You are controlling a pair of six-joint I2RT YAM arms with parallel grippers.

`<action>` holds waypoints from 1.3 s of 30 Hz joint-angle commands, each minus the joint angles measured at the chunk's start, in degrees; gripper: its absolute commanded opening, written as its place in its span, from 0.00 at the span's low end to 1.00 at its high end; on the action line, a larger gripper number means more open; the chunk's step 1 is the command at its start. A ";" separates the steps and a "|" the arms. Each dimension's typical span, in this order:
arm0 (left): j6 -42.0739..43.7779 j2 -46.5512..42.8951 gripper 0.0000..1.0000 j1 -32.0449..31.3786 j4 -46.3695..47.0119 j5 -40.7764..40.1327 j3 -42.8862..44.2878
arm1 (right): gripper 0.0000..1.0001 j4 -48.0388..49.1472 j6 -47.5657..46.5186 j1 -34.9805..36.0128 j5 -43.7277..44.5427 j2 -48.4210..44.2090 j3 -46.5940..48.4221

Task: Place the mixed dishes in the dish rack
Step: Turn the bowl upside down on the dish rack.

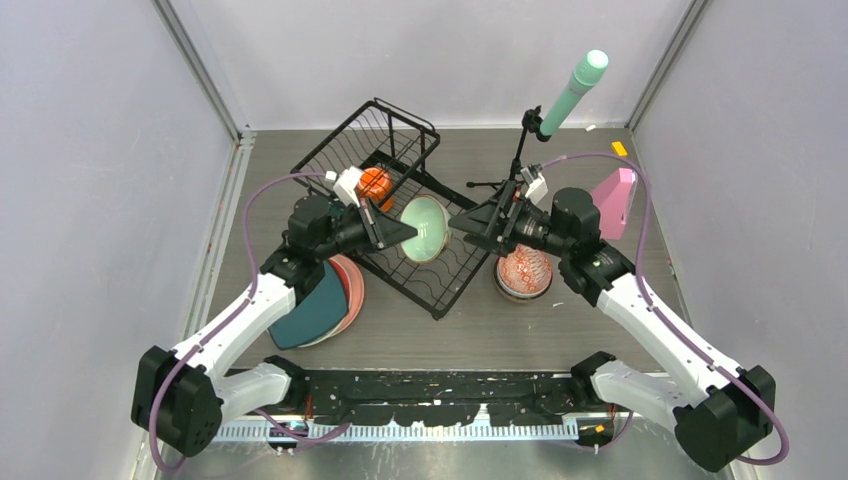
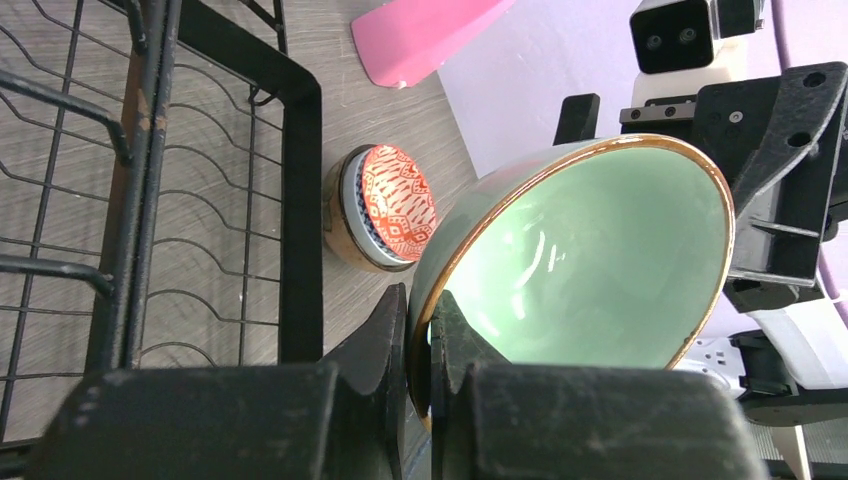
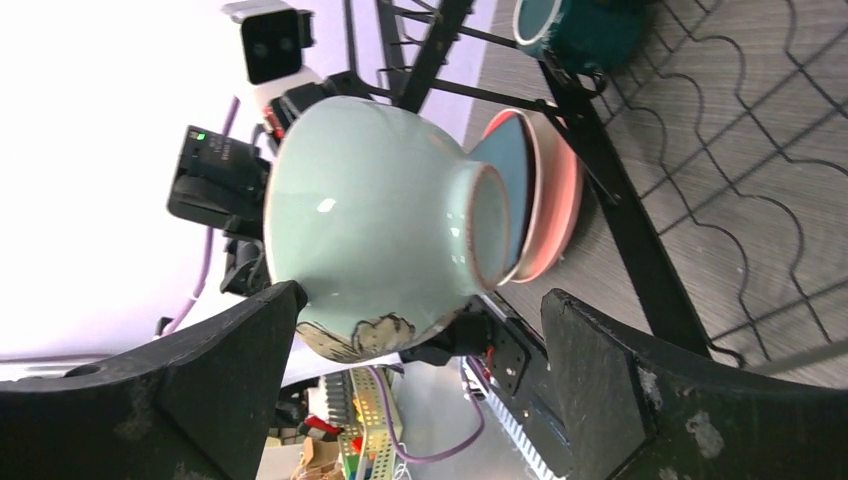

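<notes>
Pale lavender walls (image 1: 90, 150) enclose a grey wood-grain table (image 1: 500, 330). Dish rack (image 1: 400, 135), black wire, centre-rear. Plates (image 1: 320, 305) stacked just left. Mint bowl (image 1: 425, 228) held above the rack: left gripper (image 1: 410, 232) pinches its rim; right gripper (image 1: 457, 222) fingers spread wide beside it.

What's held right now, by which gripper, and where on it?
The left gripper pinches the mint bowl by its rim, one finger inside, one outside. The right gripper is open, straddling the bowl.
</notes>
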 commanded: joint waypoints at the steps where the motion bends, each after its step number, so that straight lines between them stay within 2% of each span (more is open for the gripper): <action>1: -2.89 0.12 0.00 0.13 9.51 2.17 0.70 | 0.96 12.31 3.12 0.05 -4.08 0.82 0.48; 17: -5.58 1.39 0.00 0.13 13.65 3.27 -0.78 | 0.96 15.43 4.92 0.37 -10.29 5.69 1.86; 22: -5.53 1.54 0.00 0.13 13.55 3.99 -0.30 | 0.94 15.64 4.40 0.42 -10.92 6.24 1.64; 29: -3.25 0.07 0.00 0.06 9.48 4.20 -0.12 | 0.92 13.50 1.98 0.91 -12.17 8.06 3.75; 35: -0.28 -2.54 0.00 0.06 4.69 3.20 -0.04 | 0.79 10.57 -1.22 1.22 -10.66 8.52 4.37; 39: 1.30 -4.35 0.00 0.05 2.12 2.31 -0.42 | 0.85 6.90 -4.17 2.08 -10.75 9.05 5.97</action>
